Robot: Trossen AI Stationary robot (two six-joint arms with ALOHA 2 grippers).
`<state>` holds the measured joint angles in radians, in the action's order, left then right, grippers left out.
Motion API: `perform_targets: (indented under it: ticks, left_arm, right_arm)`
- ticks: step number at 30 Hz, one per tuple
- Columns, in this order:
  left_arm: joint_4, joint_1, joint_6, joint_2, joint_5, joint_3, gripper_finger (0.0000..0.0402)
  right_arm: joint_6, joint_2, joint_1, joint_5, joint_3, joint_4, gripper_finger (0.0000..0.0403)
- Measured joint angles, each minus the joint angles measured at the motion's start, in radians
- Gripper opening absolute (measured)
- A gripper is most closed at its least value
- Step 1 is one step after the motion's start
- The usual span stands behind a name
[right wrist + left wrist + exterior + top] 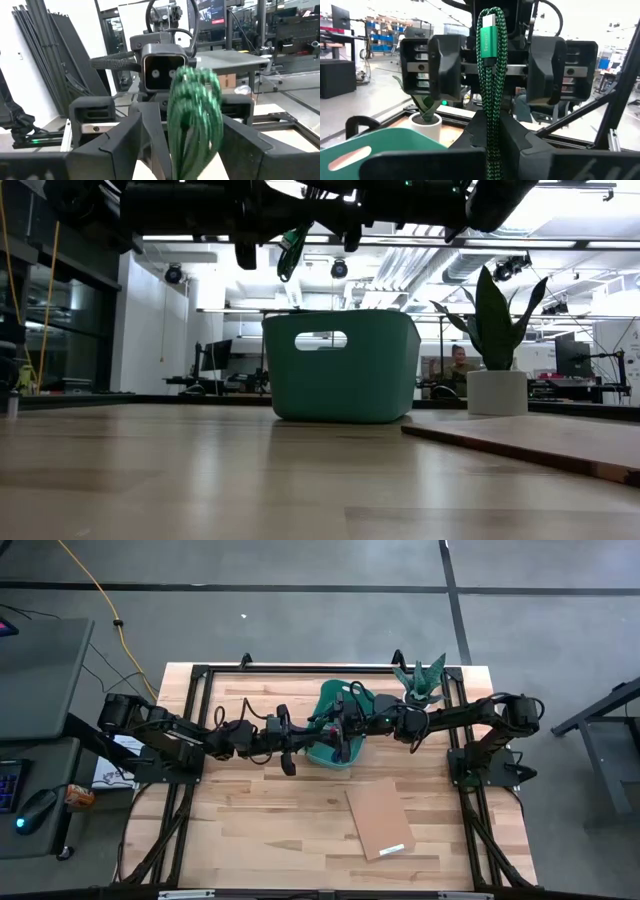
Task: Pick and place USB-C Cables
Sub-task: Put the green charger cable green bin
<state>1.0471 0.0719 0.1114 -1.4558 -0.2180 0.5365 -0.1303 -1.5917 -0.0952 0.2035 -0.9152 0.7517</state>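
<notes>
Both arms meet above the teal bin (335,735), which sits at mid-table toward the far edge, with a potted plant (421,680) near the far right corner and a brown cardboard sheet (379,817) lying flat on the near right part of the wooden table (250,830). The left gripper (487,145) reaches in from the left and is clamped shut on the green cable (490,75); in the left wrist view the braided green-and-black bundle stands up from between its closed fingers, a green metal plug at the upper end of the loop. The right gripper (192,150) comes in from the right, facing the left one, with its fingers (125,145) about half open on either side of the same bundle (the right wrist view shows the green loops sitting in the gap, and contact with the pads cannot be told). In the low view the green cable (289,250) hangs in the air under the dark arms, clear of the bin's rim and above its left side. The bin's handle cut-out faces the low camera. The bin's contents are hidden by the arms in the high view, and the other cables cannot be made out.
</notes>
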Motion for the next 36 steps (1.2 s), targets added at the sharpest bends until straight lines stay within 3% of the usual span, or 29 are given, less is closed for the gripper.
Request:
perform_targets:
  ticks: [4, 10, 11, 18, 25, 32, 36]
  left_arm:
    - [-0.003, 0.0, -0.007, 0.001, -0.003, -0.001, 0.0]
    - [-0.011, 0.0, 0.016, 0.001, -0.003, -0.001, 0.0012]
    - [-0.015, 0.0, 0.016, 0.001, -0.002, -0.001, 0.0015]
    - [-0.038, 0.001, 0.011, 0.003, 0.027, -0.001, 0.0055]
    - [-0.163, 0.008, 0.009, 0.062, 0.022, -0.002, 0.0133]
    - [-0.491, 0.032, -0.036, 0.308, 0.0, -0.007, 0.0205]
    - [-0.527, 0.032, -0.055, 0.481, -0.003, -0.095, 0.0227]
  right_arm:
    - [-0.006, 0.0, 0.0, 0.0, 0.0, -0.008, 0.0189]
    - [0.002, 0.0, -0.009, 0.008, 0.0, -0.047, 0.0028]
    - [0.007, 0.0, -0.01, 0.004, 0.0, -0.051, 0.0017]
    - [0.015, 0.031, -0.009, -0.017, 0.0, -0.127, 0.0007]
    - [0.065, 0.11, 0.0, -0.116, 0.0, -0.286, 0.0005]
    - [0.138, 0.2, 0.012, -0.241, 0.021, -0.431, 0.0003]
    - [0.152, 0.282, 0.009, -0.28, 0.099, -0.405, 0.0002]
